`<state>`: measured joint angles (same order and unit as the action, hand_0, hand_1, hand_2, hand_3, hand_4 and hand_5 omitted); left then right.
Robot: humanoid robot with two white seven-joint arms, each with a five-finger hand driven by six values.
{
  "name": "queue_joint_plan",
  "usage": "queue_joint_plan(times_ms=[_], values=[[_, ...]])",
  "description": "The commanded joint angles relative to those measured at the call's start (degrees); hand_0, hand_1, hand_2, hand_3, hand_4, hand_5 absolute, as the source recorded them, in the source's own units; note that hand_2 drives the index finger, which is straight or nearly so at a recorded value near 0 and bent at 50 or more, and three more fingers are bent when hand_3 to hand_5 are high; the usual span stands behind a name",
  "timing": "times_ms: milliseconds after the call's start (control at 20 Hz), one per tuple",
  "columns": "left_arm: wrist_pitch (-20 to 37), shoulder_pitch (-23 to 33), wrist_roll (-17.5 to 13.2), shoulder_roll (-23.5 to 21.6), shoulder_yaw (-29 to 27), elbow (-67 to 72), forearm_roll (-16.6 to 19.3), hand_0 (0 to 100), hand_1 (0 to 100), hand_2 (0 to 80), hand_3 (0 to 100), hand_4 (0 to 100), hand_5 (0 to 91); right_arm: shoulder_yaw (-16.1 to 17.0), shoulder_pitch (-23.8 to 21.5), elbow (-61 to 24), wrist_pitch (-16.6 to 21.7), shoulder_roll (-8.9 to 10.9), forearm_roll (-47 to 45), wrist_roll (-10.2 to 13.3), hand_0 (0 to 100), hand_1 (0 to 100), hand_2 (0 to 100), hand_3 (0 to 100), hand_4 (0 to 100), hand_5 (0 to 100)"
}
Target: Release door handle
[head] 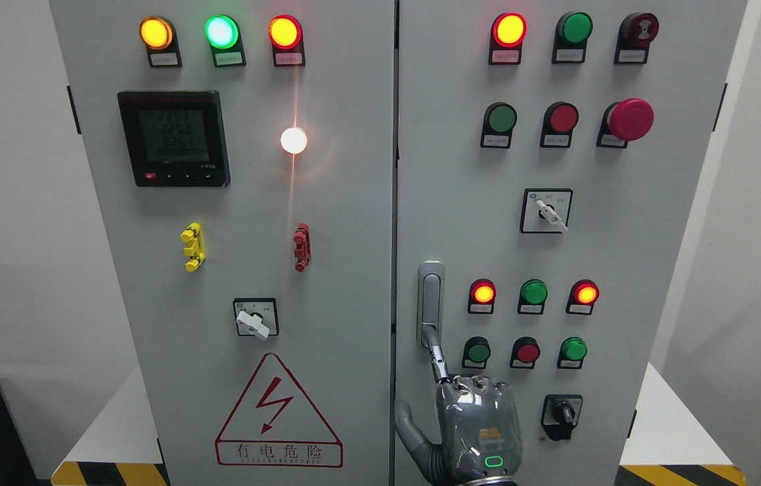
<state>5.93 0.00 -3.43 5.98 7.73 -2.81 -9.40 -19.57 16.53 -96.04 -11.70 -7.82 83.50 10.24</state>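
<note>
the door handle (pixel 430 297) is a slim, silver-grey metal lever set upright in a recessed plate on the right-hand cabinet door (pixel 664 223), just beside the seam where the two doors meet and left of the small cluster of red and green indicator lamps (pixel 533 292). i judge it rigid and smooth, the kind of hard, slightly slick bar that will not give under a fingertip and will hold its place once nothing presses on it; the sensible place to take it is its lower end, where the lever stands free of the plate. my hand (pixel 471 425) comes up at the bottom edge a little right of the middle, and it belongs to my right arm. its back faces the camera, the knuckles are bunched, the thumb (pixel 407 425) juts out to the left, and one finger (pixel 436 352) is stretched upward with its tip touching the bottom of the lever. the other fingers look folded down and close on nothing that i can see. so i am not gripping the handle, only resting a single fingertip on it, and letting go should need no more than drawing that finger off.
</note>
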Motion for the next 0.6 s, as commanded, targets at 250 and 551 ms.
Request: queue_joint_plan(times_ms=[250, 551], values=[[-0.05, 0.53, 0.00, 0.00, 0.00, 0.00, 0.00, 12, 56, 0.0, 0, 0, 0.0, 0.06, -0.01, 1.03, 0.01, 0.00, -0.01, -0.22, 46, 32, 2, 100, 100, 100], [0.04, 0.44, 0.00, 0.00, 0.00, 0.00, 0.00, 12, 56, 0.0, 0, 0, 0.0, -0.11, -0.27, 1.20, -0.08, 0.00, -0.09, -0.13, 46, 32, 2, 100, 100, 100]])
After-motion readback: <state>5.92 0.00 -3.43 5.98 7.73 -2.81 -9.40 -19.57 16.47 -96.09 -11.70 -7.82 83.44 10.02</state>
